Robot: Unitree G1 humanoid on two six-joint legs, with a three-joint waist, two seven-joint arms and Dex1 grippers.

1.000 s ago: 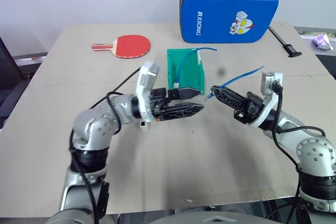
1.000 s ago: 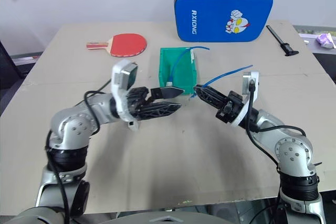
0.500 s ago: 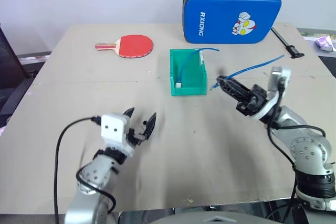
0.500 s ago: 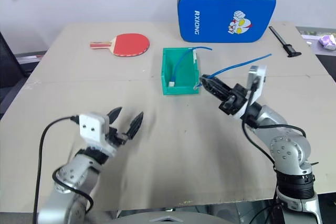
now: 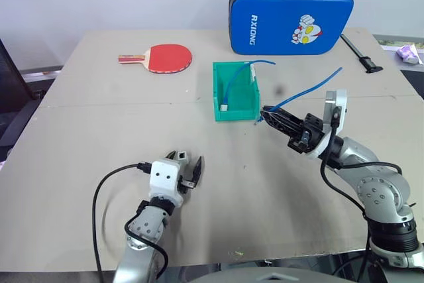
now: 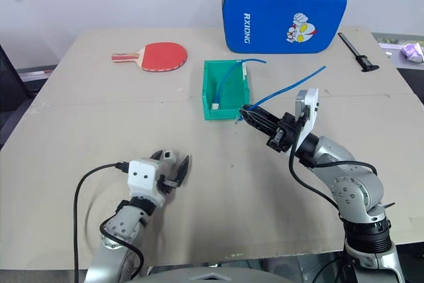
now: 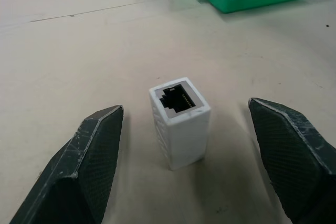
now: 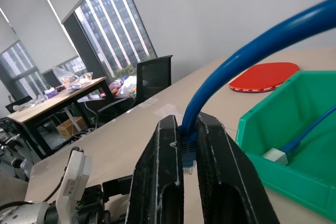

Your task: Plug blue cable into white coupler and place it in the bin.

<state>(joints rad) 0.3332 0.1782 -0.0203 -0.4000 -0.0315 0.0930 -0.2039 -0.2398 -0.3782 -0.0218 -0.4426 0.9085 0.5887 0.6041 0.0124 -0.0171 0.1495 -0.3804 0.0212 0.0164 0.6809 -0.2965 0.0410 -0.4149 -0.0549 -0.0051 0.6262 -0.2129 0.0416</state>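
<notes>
Table (image 5: pixel 79 124) inspected: coupler standing free, cable clamped aloft.

Blue padded case (image 5: pixel 291 18) upright at far edge; red bat (image 5: pixel 159 57) far left. Green bin (image 5: pixel 235 101) mid-table, already containing a second blue cable (image 5: pixel 233 84) with what appears to be a white coupler on its end. Right tool (image 5: pixel 265 112) clenched on the blue cable (image 5: pixel 311 91) just behind its plug, beside the bin's near corner. Left tool (image 7: pixel 184 145) released, low over near table, fingers (image 7: pixel 94 156) either side of the white coupler (image 7: pixel 179 121), not touching; coupler upright, socket uppermost.
</notes>
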